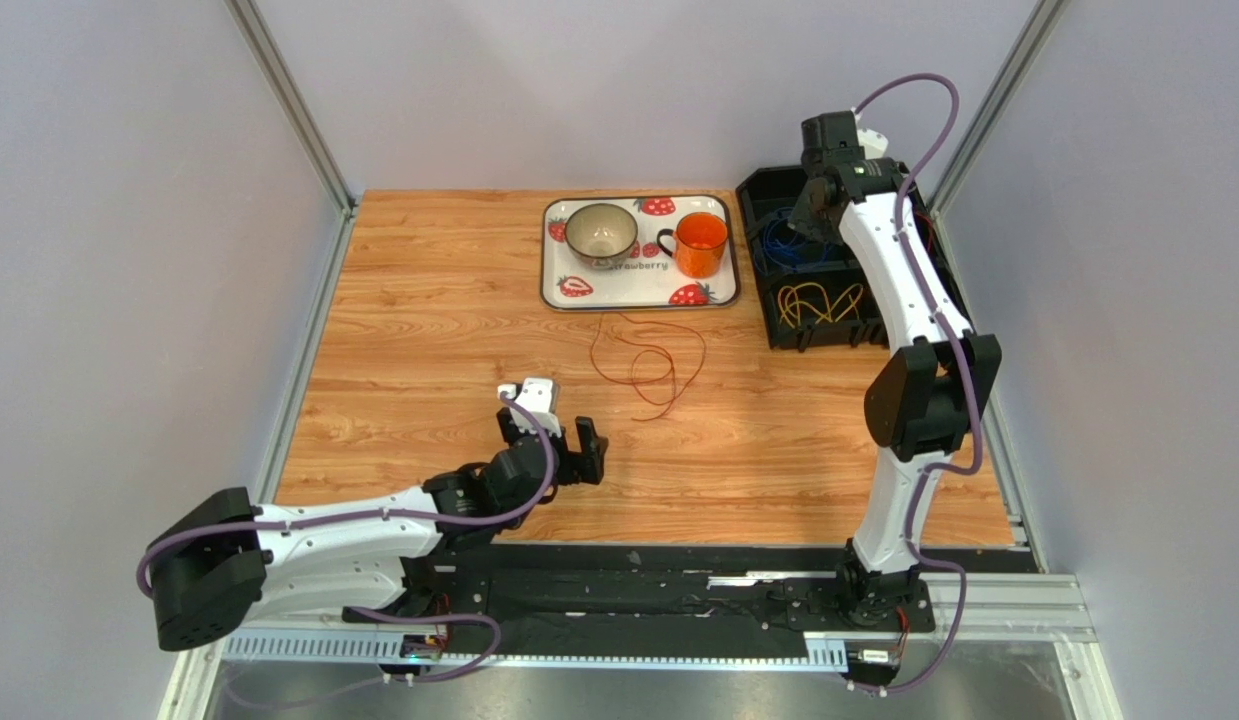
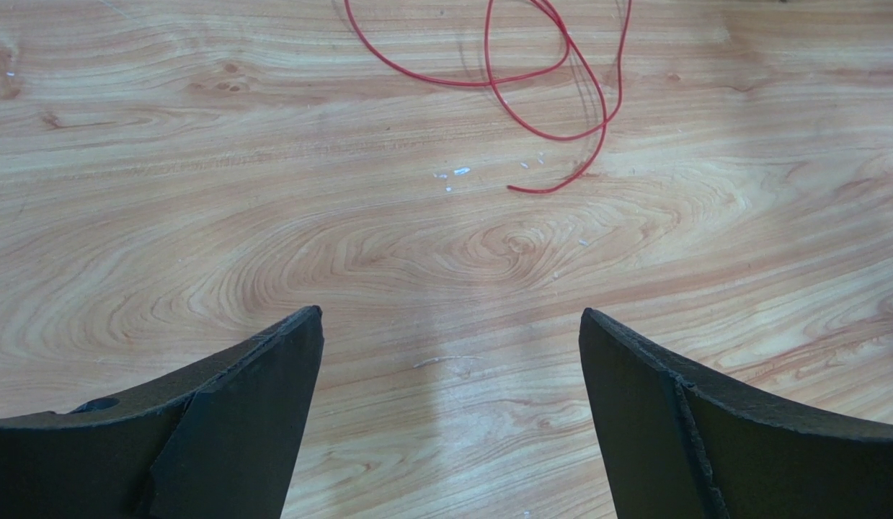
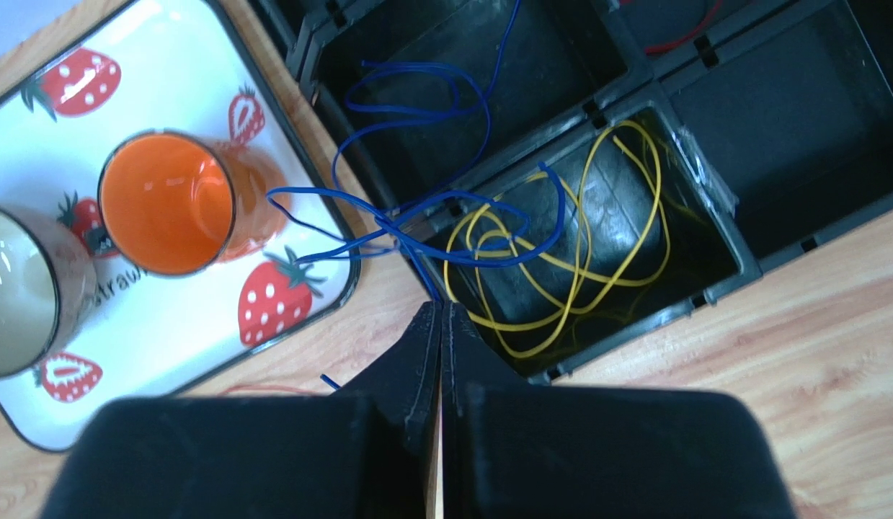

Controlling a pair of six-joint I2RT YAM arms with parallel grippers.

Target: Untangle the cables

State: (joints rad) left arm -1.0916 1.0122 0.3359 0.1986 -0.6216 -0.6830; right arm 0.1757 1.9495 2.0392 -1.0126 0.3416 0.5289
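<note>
Overhead and wrist views of a wooden table [image 2: 201, 216] with two robot arms. The left gripper [image 2: 451, 319] hovered low over bare wood, its two fingers spread wide and holding nothing. A thin red cable [image 2: 461, 83] lay in loose loops on the table just ahead of it, between the gripper and a strawberry-print tray [image 3: 147, 346]. The tray carried an orange mug [image 3: 164, 205] and a pale bowl [image 1: 600, 230]. The right gripper [image 3: 440, 308] hung above a black divided bin [image 3: 765, 254] at the table's right edge, fingers pinched together on a blue cable [image 3: 418, 205]. That cable trailed over two compartments. A yellow cable [image 1: 821, 306] lay coiled in the nearer compartment.
</note>
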